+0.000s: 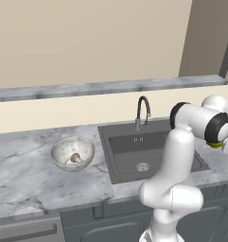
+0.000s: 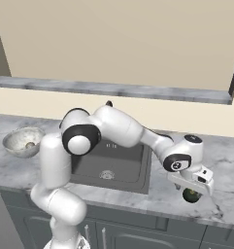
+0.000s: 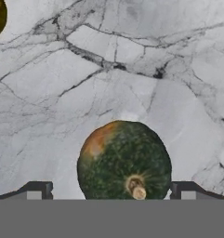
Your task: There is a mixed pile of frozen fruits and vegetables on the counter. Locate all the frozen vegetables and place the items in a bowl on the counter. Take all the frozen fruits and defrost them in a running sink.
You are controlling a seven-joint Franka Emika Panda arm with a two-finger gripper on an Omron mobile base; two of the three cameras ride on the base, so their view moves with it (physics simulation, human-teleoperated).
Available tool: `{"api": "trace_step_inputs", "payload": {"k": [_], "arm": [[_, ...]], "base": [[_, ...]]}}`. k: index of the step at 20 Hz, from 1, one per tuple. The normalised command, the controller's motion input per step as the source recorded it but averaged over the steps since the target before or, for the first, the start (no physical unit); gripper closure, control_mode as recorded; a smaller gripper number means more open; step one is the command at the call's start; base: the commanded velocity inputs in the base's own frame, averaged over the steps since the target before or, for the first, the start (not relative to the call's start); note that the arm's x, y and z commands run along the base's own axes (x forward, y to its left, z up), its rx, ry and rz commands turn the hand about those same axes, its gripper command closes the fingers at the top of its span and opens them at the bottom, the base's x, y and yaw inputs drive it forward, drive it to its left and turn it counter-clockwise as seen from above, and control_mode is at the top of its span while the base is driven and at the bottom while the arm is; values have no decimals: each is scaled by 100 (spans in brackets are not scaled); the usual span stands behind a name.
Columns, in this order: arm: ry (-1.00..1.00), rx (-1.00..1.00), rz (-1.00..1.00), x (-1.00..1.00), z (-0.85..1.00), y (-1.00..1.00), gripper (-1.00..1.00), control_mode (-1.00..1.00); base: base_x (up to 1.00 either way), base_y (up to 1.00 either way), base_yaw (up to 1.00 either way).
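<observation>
The claw is spread wide around a dark green squash near the counter's front edge. The mushroom lies in the bowl, left of the sink.

White arm reaching far right and low, gripper pointing down, jaws spread wide

We see the white arm reaching across the dark sink to the marble counter at right, its gripper poised directly over a dark green vegetable near the front edge. At far left, the speckled bowl holds a small tan piece.
</observation>
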Motion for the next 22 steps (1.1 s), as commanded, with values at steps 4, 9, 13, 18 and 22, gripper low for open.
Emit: {"api": "trace_step_inputs", "payload": {"k": [4, 9, 13, 18, 22], "arm": [[0, 0, 2, 0, -9, -5, -100, -100], [0, 2, 1, 0, -21, -18, -100, -100], [0, 0, 0, 0, -21, -8, 100, -100], [1, 0, -1, 0, -3, 0, 100, -100], [4, -5, 3, 0, 16, 39, 100, -100]], "base": [[0, 0, 0], [0, 0, 0], [0, 0, 0], [0, 0, 0], [0, 0, 0]]}}
